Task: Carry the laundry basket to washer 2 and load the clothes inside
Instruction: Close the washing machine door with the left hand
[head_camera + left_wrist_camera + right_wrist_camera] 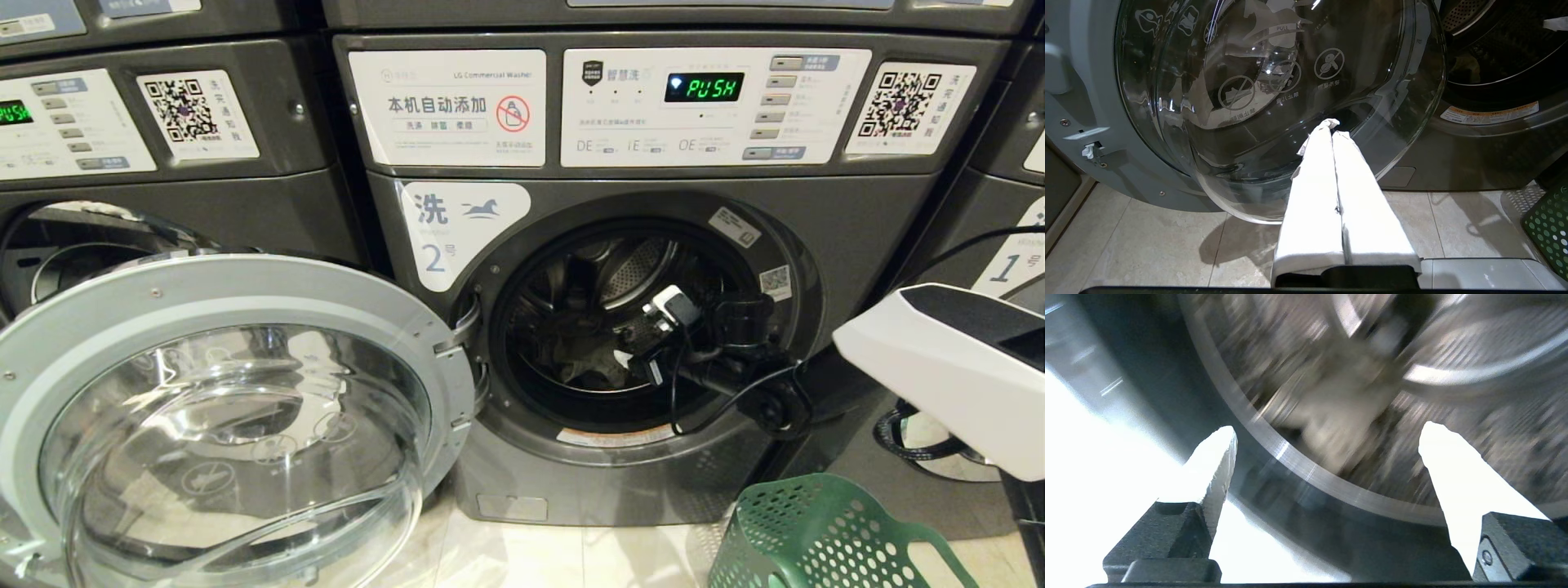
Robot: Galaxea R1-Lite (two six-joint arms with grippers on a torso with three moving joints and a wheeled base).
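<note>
Presently: clothes (584,359) crumpled, no clear long axis, inside washer 2 (620,327); right hand (653,343) spread wide, empty; left hand (1333,126) closed, empty.

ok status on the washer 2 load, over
Right gripper open inside dark grey washer 2. Grey-green garment lying in drum. Left gripper shut, parked by open glass door. Nothing blocking.

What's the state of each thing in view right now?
washer 2: open, display reads PUSH.
door: swung wide to the left.
clothes: lying in the drum, not held.
right tool: open, inside the drum above the clothes.
left tool: shut, empty, parked in front of the door glass.
basket: upright on the floor right of washer 2; contents not visible.
</note>
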